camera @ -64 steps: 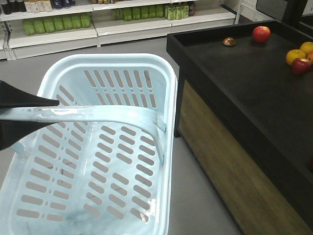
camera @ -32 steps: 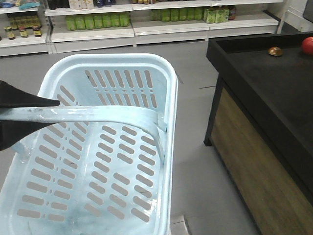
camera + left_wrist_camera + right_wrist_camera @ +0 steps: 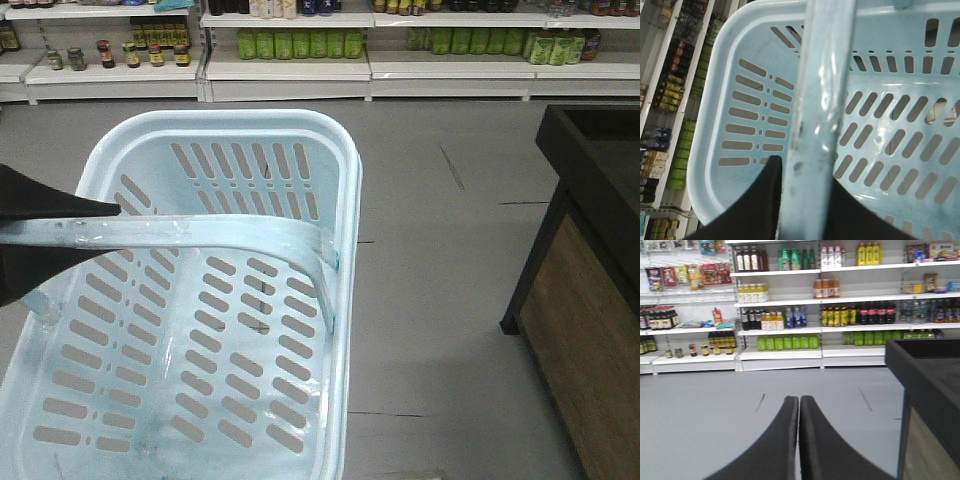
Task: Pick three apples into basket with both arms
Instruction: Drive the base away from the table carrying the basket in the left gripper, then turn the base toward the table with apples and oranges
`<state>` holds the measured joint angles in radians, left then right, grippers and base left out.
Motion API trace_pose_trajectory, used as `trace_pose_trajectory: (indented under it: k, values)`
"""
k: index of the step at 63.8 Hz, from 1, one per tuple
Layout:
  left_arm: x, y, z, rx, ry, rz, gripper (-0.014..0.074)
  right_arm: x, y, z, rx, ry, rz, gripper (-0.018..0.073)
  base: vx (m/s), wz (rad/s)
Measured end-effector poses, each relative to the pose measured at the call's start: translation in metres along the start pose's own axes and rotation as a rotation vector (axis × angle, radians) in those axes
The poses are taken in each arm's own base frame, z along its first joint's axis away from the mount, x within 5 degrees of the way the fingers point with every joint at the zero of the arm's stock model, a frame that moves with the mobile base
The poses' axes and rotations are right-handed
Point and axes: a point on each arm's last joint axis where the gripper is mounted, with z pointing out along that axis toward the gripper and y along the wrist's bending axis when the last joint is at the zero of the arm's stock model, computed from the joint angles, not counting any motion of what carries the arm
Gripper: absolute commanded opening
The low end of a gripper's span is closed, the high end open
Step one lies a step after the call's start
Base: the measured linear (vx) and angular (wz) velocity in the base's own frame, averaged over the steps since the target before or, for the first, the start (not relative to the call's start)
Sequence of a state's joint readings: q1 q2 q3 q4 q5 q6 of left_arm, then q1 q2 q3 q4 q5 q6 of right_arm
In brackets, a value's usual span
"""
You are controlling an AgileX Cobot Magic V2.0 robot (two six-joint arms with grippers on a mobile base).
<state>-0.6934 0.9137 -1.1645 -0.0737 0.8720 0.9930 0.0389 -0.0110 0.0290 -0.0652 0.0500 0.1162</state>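
Exterior front-facing view: a pale blue-white plastic basket (image 3: 230, 122), rectangular with rounded corners, hangs mouth-up above the grey floor (image 3: 440, 250). Its long axis runs from the near edge of the frame away toward the white store shelving (image 3: 290, 65). The glossy moulded walls and bottom are pierced by rows of oblong slots. A flat swing handle (image 3: 200, 235) spans the short axis, arching from its pivot on the right wall to the black left hand (image 3: 60, 240), whose tapered fingers close above and below the strip. Left wrist view: the handle, scuffed and shiny, passes between the dark fingers (image 3: 760, 200). Right wrist view: the black right hand (image 3: 799, 402) grips nothing, its curved fingers pressed together at the tips, pointing toward shelves of bottles. A black-topped bench (image 3: 590, 150) with a wood-grain side panel stands to the basket's right, apart from it.
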Motion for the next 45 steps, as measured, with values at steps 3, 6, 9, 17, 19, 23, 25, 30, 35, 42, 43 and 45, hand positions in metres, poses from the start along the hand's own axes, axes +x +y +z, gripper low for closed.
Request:
trace_pose_trajectory:
  k: [3,6,9,17,19,23,25,30,35,42,43,45]
  values:
    - [0.0,0.0,0.0,0.0,0.0,0.0,-0.0007,0.0,0.0,0.0,0.0,0.0,0.0,-0.0009,0.11,0.29]
    - [0.0,0.0,0.0,0.0,0.0,0.0,-0.0007,0.0,0.0,0.0,0.0,0.0,0.0,-0.0009,0.11,0.27]
    - [0.0,0.0,0.0,0.0,0.0,0.0,-0.0007,0.0,0.0,0.0,0.0,0.0,0.0,-0.0009,0.11,0.24]
    - [0.0,0.0,0.0,0.0,0.0,0.0,-0.0007,0.0,0.0,0.0,0.0,0.0,0.0,-0.0009,0.12,0.19]
    - [0.0,0.0,0.0,0.0,0.0,0.0,-0.0007,0.0,0.0,0.0,0.0,0.0,0.0,-0.0009,0.12,0.14]
    - [0.0,0.0,0.0,0.0,0.0,0.0,-0.0007,0.0,0.0,0.0,0.0,0.0,0.0,-0.0009,0.12,0.11]
    - [0.0,0.0,0.0,0.0,0.0,0.0,-0.0007,0.0,0.0,0.0,0.0,0.0,0.0,-0.0009,0.12,0.08]
    - [0.0,0.0,0.0,0.0,0.0,0.0,-0.0007,0.0,0.0,0.0,0.0,0.0,0.0,-0.0009,0.12,0.06]
    - [0.0001,-0.0001,0.0002,0.001,0.0,0.0,-0.0007,0.0,0.0,0.0,0.0,0.0,0.0,-0.0009,0.12,0.03]
    - [0.0001,-0.0001,0.0002,0.001,0.0,0.0,-0.0006,0.0,0.0,0.0,0.0,0.0,0.0,-0.0009,0.13,0.0]
    - [0.0001,-0.0001,0.0002,0.001,0.0,0.0,-0.0006,0.0,0.0,0.0,0.0,0.0,0.0,-0.0009,0.13,-0.02]
    - [0.0001,-0.0001,0.0002,0.001,0.0,0.0,-0.0006,0.0,0.0,0.0,0.0,0.0,0.0,-0.0009,0.13,-0.02]
